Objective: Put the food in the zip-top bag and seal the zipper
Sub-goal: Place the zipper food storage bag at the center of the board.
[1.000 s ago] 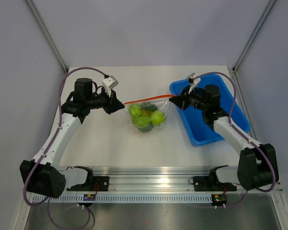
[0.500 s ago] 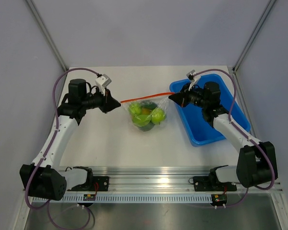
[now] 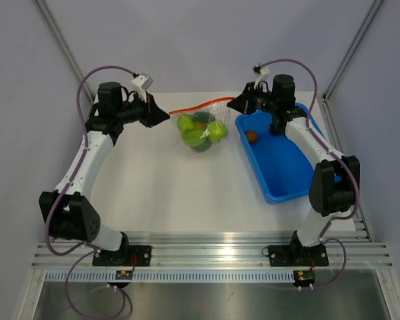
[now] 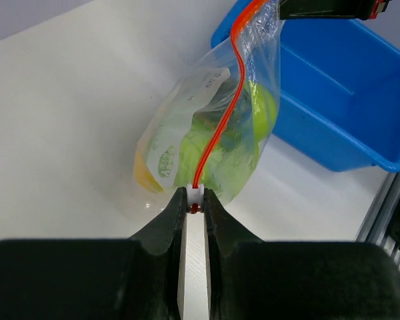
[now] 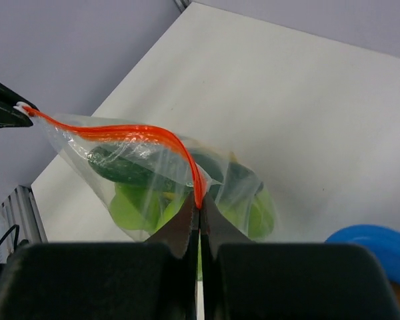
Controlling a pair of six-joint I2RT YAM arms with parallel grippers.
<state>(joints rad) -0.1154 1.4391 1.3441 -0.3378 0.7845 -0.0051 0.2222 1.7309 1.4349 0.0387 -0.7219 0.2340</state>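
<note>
The zip-top bag (image 3: 201, 131) is clear and crinkly, holds green food and hangs above the table between my two grippers. The zipper (image 3: 200, 106) is a red-orange strip stretched across its top. My left gripper (image 3: 163, 115) is shut on the white slider at the zipper's left end (image 4: 195, 197). My right gripper (image 3: 235, 105) is shut on the zipper's right end (image 5: 199, 197). In the left wrist view the bag (image 4: 207, 150) hangs beyond my fingers. In the right wrist view the zipper (image 5: 130, 131) arcs over green food and a dark cucumber-like piece (image 5: 123, 168).
A blue rectangular tray (image 3: 287, 177) stands on the right of the table with a small orange item (image 3: 251, 136) in its far end. The tray also shows in the left wrist view (image 4: 333, 107). Grey walls close in the back and sides.
Both grippers have risen and moved toward the back wall, lifting the bag off the table by its zipper. The orange item in the tray has come into view.
</note>
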